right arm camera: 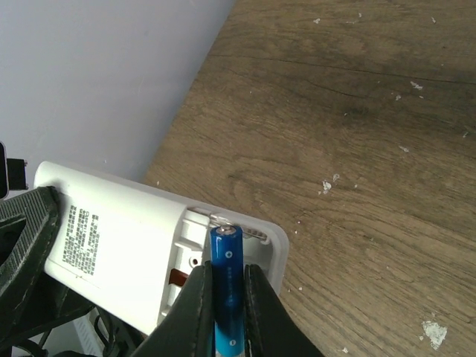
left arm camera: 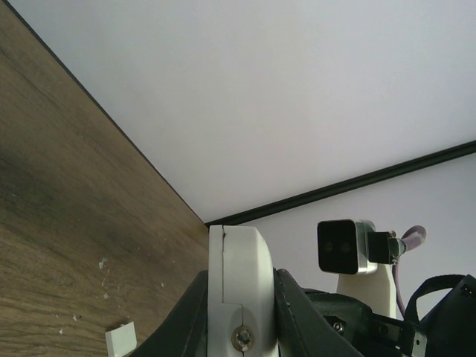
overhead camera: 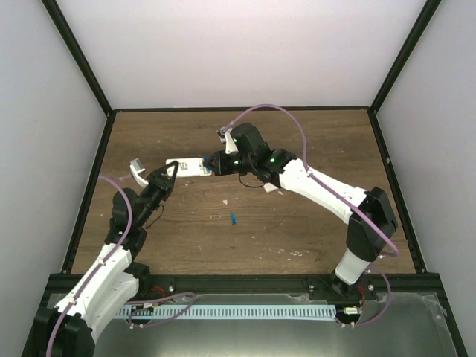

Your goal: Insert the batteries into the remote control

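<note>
My left gripper (overhead camera: pixel 165 177) is shut on the white remote control (overhead camera: pixel 187 166) and holds it above the table; in the left wrist view the remote's end (left arm camera: pixel 239 290) fills the space between the dark fingers. My right gripper (overhead camera: pixel 216 162) is shut on a blue battery (right arm camera: pixel 226 286), whose top end sits at the remote's open battery compartment (right arm camera: pixel 195 253). The remote's back with small printed text (right arm camera: pixel 111 238) faces the right wrist camera. The second blue battery (overhead camera: pixel 233 219) lies on the wooden table, near the middle.
A small white loose cover piece (overhead camera: pixel 137 168) lies on the table under my right arm and shows in the left wrist view (left arm camera: pixel 120 340). Dark frame posts and white walls enclose the wooden table (overhead camera: pixel 297 223). Small white specks dot the wood.
</note>
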Controlling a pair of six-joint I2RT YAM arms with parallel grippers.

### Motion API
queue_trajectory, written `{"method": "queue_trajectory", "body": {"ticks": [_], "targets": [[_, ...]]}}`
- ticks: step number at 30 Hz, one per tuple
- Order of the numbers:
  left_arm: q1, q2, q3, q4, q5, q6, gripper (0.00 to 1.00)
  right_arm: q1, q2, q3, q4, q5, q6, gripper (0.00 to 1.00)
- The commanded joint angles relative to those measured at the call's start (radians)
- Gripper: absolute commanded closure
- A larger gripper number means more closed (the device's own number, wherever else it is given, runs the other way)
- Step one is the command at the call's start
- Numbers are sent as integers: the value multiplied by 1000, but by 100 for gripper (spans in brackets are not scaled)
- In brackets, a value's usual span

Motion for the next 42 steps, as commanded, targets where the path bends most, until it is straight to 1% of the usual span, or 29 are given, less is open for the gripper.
{"method": "queue_trajectory", "body": {"ticks": [1,13,22,30,42], "targets": [[-4,-12,20,91,-7,-4,100,13,20,47,-70,22,-25,93],[-3,-13,29,81,-5,-5,100,14,14,89,-114,43,-46,91],[-4,-14,29,79,-7,-5,100,17,7,114,-129,53,-65,84],[-3,-20,25,72,-11,-6,100,20,-3,135,-155,84,-79,83],[-3,-25,18,66,-17,-7,100,24,-24,135,-117,59,-103,80]]}}
